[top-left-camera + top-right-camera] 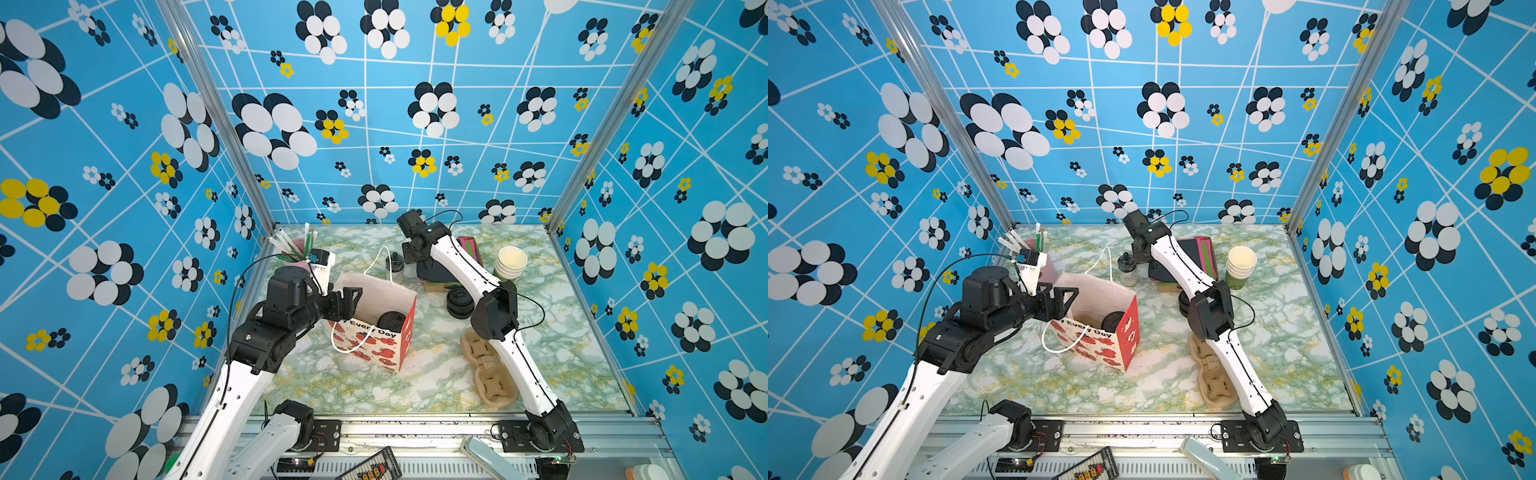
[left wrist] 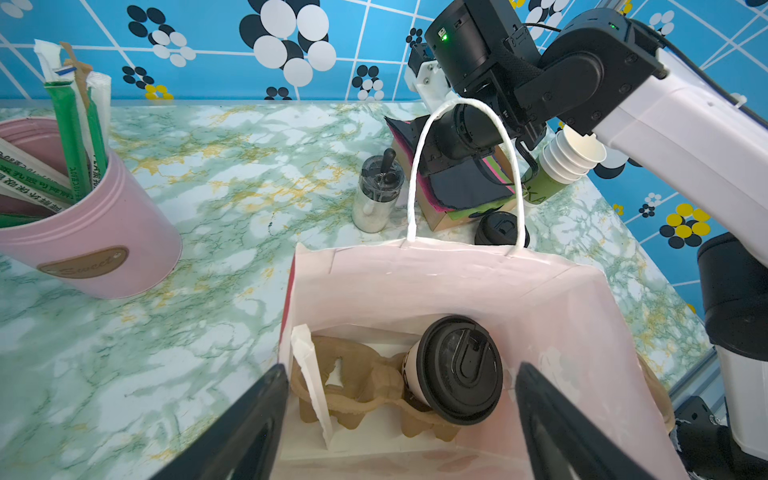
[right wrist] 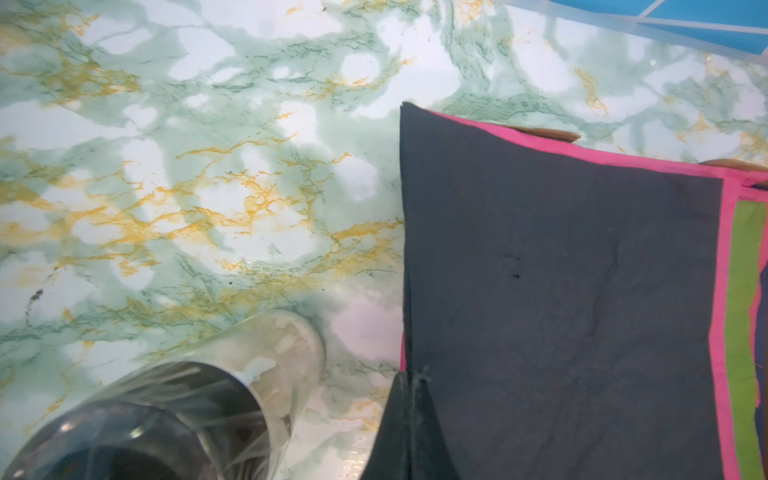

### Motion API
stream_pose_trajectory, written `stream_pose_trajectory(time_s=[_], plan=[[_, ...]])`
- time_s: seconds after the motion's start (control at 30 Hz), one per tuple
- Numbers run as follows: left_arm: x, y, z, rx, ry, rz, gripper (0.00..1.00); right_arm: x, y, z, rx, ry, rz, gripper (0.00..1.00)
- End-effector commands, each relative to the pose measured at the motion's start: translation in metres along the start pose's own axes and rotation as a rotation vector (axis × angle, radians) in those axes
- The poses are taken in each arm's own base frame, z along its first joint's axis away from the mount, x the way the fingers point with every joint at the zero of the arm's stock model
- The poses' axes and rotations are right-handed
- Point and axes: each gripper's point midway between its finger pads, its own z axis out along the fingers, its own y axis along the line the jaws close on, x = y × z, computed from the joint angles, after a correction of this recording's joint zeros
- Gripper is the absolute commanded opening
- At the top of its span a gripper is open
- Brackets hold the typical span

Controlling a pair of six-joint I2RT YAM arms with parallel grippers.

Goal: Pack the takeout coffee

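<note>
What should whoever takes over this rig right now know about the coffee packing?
Left gripper: jaws open, empty, at the mouth of the paper bag.
Right gripper: jaws shut on a corner of the dark napkin at the back of the table.
Takeout coffee: lidded, seated in the cardboard carrier inside the bag.
Done: coffee is in the bag.
Left: probably carry the napkin to the bag, then clear both arms.
</note>
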Motion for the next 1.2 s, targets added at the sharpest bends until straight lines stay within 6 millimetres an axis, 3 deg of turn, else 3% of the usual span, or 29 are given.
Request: stream_pose_trajectory(time_s=[0.0, 0.3, 1.17], plan=[[0.001, -0.003, 0.002, 0.020, -0.006, -0.005, 0.87, -0.018, -0.015, -0.037, -0.024, -0.039, 0.016, 0.01], [0.001, -0.004, 0.004, 0.024, -0.005, -0.009, 0.87, -0.019, -0.041, -0.045, -0.015, -0.025, 0.009, 0.01], [0.000, -0.004, 0.003, 0.026, -0.006, -0.014, 0.88, 0.005, -0.110, -0.020, 0.126, 0.097, -0.074, 0.03]])
